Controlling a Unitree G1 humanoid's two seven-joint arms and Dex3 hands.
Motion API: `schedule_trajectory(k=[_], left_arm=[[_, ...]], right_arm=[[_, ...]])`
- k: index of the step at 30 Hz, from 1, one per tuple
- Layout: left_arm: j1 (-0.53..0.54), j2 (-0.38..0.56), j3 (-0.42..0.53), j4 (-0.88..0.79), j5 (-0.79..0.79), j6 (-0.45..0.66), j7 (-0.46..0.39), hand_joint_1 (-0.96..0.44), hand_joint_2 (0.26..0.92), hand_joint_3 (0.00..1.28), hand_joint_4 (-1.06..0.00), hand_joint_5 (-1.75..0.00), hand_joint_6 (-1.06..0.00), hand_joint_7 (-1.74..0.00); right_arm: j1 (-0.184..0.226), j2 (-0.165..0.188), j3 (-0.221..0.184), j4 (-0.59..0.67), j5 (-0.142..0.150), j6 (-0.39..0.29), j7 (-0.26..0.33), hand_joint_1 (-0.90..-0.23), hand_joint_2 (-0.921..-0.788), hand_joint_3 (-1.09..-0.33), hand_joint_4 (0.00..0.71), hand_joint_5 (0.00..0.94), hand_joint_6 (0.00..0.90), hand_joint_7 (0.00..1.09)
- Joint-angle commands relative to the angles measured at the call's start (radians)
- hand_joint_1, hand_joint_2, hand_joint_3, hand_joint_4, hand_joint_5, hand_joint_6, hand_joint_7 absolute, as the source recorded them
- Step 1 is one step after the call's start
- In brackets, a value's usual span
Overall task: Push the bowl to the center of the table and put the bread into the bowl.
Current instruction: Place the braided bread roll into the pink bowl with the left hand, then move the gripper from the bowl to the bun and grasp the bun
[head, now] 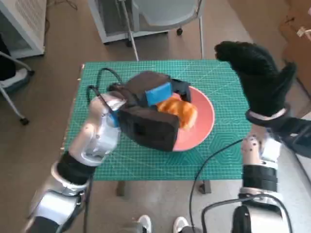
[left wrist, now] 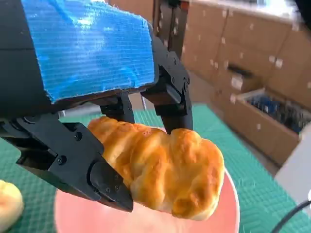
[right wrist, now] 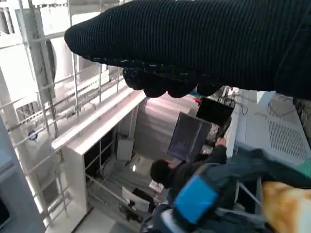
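Seen from the head view, a small table covered by a green gridded cutting mat (head: pixel 204 150) holds a shallow salmon-pink round bowl (head: pixel 203 127) sitting roughly mid-table, a bit toward the right edge. The left hand (head: pixel 150 109), black w/ blue tape on its back, hangs over the bowl and hides most of the bowl's left half. It clamps a golden-brown twisted bread roll (head: pixel 181 111); only the roll's right part shows past the hand. In the left wrist view the hold is plain: black fingers (left wrist: pixel 102 179) press the bread (left wrist: pixel 165 170) from both sides, w/ the pink bowl (left wrist: pixel 228 213) right beneath it; whether the bread touches the bowl's floor can't be told. A pale rounded object (left wrist: pixel 8 204) is cut off at that frame's edge, on the mat beside the bowl; what it is can't be made out. The right hand (head: pixel 260 77), in a black knitted glove, is raised off the table past the right edge, holding nothing, fingers loosely apart. The right wrist view shows mostly the glove (right wrist: pixel 204 43) as a dark band, w/ a seated person (right wrist: pixel 194 170) at a desk beyond, plus a sliver of bread at the frame corner. Bare mat lies open along the near edge and the far edge; the far-left corner is free too. A chair (head: pixel 165 14) stands beyond the far edge.
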Motion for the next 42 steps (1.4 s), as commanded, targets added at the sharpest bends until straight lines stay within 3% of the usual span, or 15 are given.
schedule_trajectory(k=[1,5,7,8,9,11,12,15,18,32,42], left_arm=[[-0.049,-0.022,-0.012,0.09,0.014,-0.042,0.019,0.0,0.92,0.05,-0.72,-1.11,-0.64,-1.17],[-0.056,-0.043,0.001,0.154,-0.013,-0.041,0.008,0.0,0.921,0.09,-0.69,-1.18,-0.58,-1.19],[-0.056,-0.05,0.007,0.169,-0.029,-0.018,-0.022,0.17,0.921,0.17,-0.59,-1.3,-0.48,-0.92],[-0.056,-0.052,0.009,0.173,-0.035,-0.006,-0.037,0.12,0.891,0.17,-0.43,-0.96,-0.39,-0.7],[-0.055,-0.051,0.012,0.171,-0.045,0.018,-0.064,0.08,0.88,0.16,-0.38,-0.65,-0.35,-0.52],[-0.054,-0.047,0.016,0.166,-0.056,0.049,-0.101,0.06,0.855,0.13,-0.19,-0.33,-0.27,-0.33],[-0.054,-0.046,0.016,0.164,-0.058,0.059,-0.113,0.03,0.835,0.11,-0.12,-0.21,-0.23,-0.25],[-0.058,-0.036,0.011,0.145,-0.058,0.089,-0.148,-0.05,0.804,0.08,-0.04,-0.07,-0.18,-0.15],[-0.052,-0.027,0.015,0.126,-0.057,0.095,-0.156,-0.12,0.789,0.06,-0.01,-0.02,-0.16,-0.11],[0.012,0.054,0.058,0.064,-0.062,-0.074,-0.073,-0.37,0.779,0.02,0.0,0.0,-0.12,-0.06],[0.11,0.198,0.208,-0.118,-0.141,-0.107,-0.105,-0.4,0.767,0.01,0.0,0.0,-0.13,-0.06]], right_arm=[[0.041,-0.008,0.005,-0.027,-0.015,0.018,-0.028,-0.65,-0.921,-0.737,0.347,0.003,0.453,0.01],[0.053,-0.008,0.009,-0.045,-0.018,0.026,-0.049,-0.649,-0.921,-0.734,0.348,0.003,0.457,0.01],[0.057,-0.008,0.012,-0.052,-0.019,0.03,-0.058,-0.649,-0.921,-0.729,0.349,0.003,0.458,0.01],[0.059,-0.008,0.013,-0.055,-0.02,0.032,-0.062,-0.648,-0.921,-0.726,0.35,0.004,0.459,0.01],[0.061,-0.008,0.014,-0.058,-0.021,0.033,-0.067,-0.648,-0.921,-0.723,0.351,0.004,0.46,0.01],[0.064,-0.008,0.016,-0.064,-0.024,0.035,-0.076,-0.648,-0.921,-0.721,0.353,0.004,0.463,0.01],[0.065,-0.008,0.017,-0.066,-0.025,0.036,-0.079,-0.647,-0.921,-0.719,0.354,0.004,0.464,0.01],[0.068,-0.008,0.02,-0.076,-0.026,0.042,-0.09,-0.647,-0.921,-0.717,0.354,0.004,0.464,0.01],[0.069,-0.007,0.024,-0.083,-0.027,0.045,-0.098,-0.647,-0.921,-0.717,0.353,0.003,0.464,0.01],[0.056,0.006,0.031,-0.051,-0.027,0.023,-0.095,-0.649,-0.921,-0.71,0.351,0.001,0.459,0.0],[0.041,0.012,0.028,-0.025,-0.012,0.018,-0.072,-0.649,-0.921,-0.709,0.354,0.001,0.46,0.0]])
